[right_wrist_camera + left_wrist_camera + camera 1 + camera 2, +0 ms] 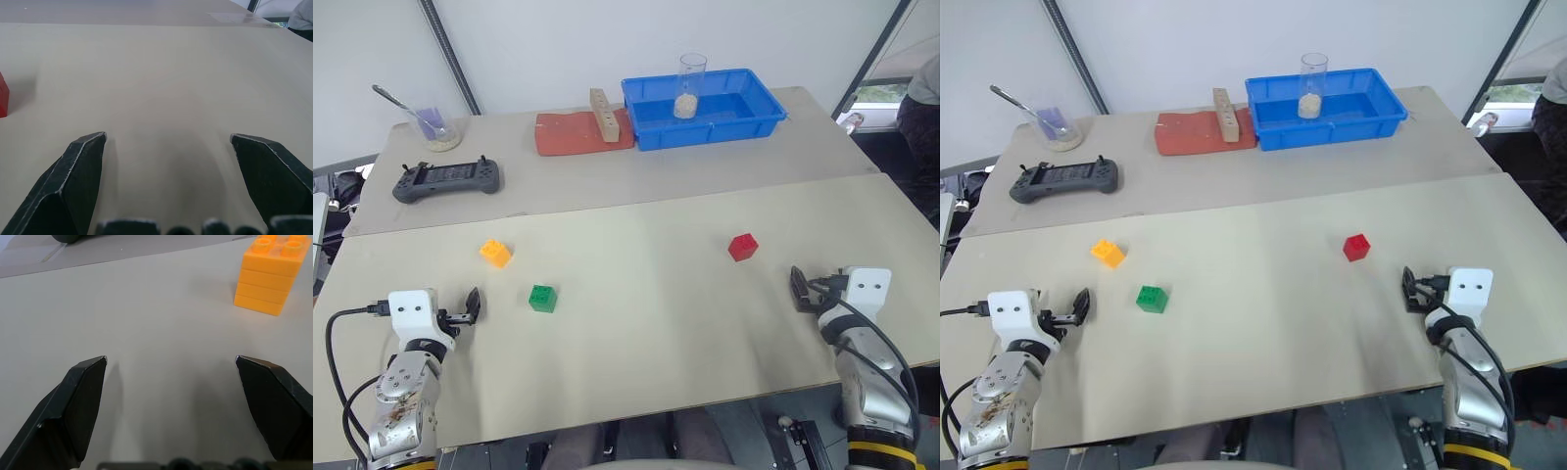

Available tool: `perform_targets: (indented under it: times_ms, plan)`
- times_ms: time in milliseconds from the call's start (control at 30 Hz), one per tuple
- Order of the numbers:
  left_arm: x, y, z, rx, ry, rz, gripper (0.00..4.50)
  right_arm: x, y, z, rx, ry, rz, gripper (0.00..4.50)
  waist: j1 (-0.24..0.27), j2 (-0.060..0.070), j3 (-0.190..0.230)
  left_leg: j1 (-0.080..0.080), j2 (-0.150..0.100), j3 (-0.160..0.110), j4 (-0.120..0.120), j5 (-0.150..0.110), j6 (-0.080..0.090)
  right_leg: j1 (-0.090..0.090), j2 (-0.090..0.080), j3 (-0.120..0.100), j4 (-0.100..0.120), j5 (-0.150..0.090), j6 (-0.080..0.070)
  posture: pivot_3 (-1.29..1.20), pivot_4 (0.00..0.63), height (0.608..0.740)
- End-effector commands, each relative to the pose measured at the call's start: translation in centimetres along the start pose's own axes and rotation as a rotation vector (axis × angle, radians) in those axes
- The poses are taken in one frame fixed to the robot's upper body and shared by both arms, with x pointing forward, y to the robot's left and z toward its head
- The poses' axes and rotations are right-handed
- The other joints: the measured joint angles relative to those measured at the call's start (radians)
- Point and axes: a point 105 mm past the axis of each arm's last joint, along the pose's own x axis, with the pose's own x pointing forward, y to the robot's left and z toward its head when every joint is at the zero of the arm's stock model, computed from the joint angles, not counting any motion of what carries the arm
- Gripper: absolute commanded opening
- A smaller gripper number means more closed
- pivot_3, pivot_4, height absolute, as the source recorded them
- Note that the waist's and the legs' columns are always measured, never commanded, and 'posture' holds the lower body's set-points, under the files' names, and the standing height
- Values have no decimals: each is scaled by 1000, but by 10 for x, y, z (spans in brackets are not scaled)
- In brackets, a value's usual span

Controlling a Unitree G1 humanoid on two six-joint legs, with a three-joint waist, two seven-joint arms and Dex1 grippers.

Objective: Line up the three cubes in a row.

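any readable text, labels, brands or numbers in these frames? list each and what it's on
None readable.
Black handheld controller: any markings are too small to read.
Red cube, green cube, orange-yellow cube, blue bin, glass, white wrist housings: no print seen.

The pale desk (1263, 323) fills most of the frame. On its near half sit the three cubes, well apart: the orange-yellow cube (1108, 253) at left of centre, the green cube (1152, 299) just below and right of it, and the red cube (1356, 247) off to the right. The left hand (1078, 305) hovers at lower left, fingers spread, near the green cube. The right hand (1413, 290) sits at lower right, also spread and holding nothing. Along the top stand a blue tray (1324, 121) with a clear cup (1311, 86) in it, a red mat (1197, 134) bearing a tan wooden block (1225, 115), a grey controller (1063, 180) and a beaker (1056, 126) with a spoon.
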Motion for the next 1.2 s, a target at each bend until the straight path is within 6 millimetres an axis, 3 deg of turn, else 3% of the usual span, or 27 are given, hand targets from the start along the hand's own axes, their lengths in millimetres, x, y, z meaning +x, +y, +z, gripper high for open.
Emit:
perform_targets:
  times_ms: [33, 333, 533, 600, 667, 733, 1000, 1100, 1200]
  plan:
    - [2, 9, 7, 2, -4, 33, 4473, -2, 13, 9, -4, -26, 24, 4500, 0, 0, 0, 0, 0, 0, 0, 0, 0, 0, 0, 0, 0, 0, 0, 0, 150, 740]
    - [-10, 19, 21, -38, -47, 9, 4473, -20, 27, 24, -38, -44, 93, 4500, 4, 0, 0, -1, 1, 0, 0, -1, 1, -1, 0, 0, -1, 0, 0, 0, 150, 740]
    - [-2, 13, 23, -29, -55, -5, 4473, -18, 28, 21, -28, -26, 74, 4500, 14, -1, 0, 0, -2, -3, 0, -4, -7, 5, -2, -4, -2, 0, 0, 0, 150, 740]
    - [1, 11, 25, -30, -64, -12, 4473, -16, 28, 21, -19, -28, 65, 4500, 7, 0, 0, 0, -11, -18, 0, -2, -7, 11, -17, -26, -1, -4, 1, 0, 150, 740]
    - [2, 11, 27, -31, -69, -8, 4473, -14, 27, 20, -2, -26, 57, 4500, -3, 0, 1, 1, -38, -57, 0, 7, 2, 18, -31, -53, 2, -14, 5, 0, 150, 740]
    - [2, 13, 29, -29, -73, -4, 4473, -15, 26, 20, 12, -30, 49, 4500, -6, 1, 1, 0, -60, -87, 0, 13, 3, 16, -37, -61, 4, -20, 11, 0, 150, 740]
    - [2, 28, 39, -20, -93, 16, 4473, -27, 23, 17, -20, -11, 65, 4500, 19, 1, 1, 1, -57, -84, 0, 8, -6, 13, -31, -46, 3, -17, 7, 0, 150, 740]
    - [2, 26, 54, 4, -137, -34, 4473, -33, 25, 19, -42, -7, 104, 4500, 20, 1, 1, 1, -56, -83, 0, 8, -6, 13, -30, -45, 3, -17, 7, 0, 150, 740]
    - [2, 12, 99, 71, -220, -229, 4473, -45, 33, 23, -73, 0, 196, 4500, 23, 0, 1, 1, -56, -83, -1, 8, -6, 12, -29, -43, 2, -17, 7, 0, 150, 740]
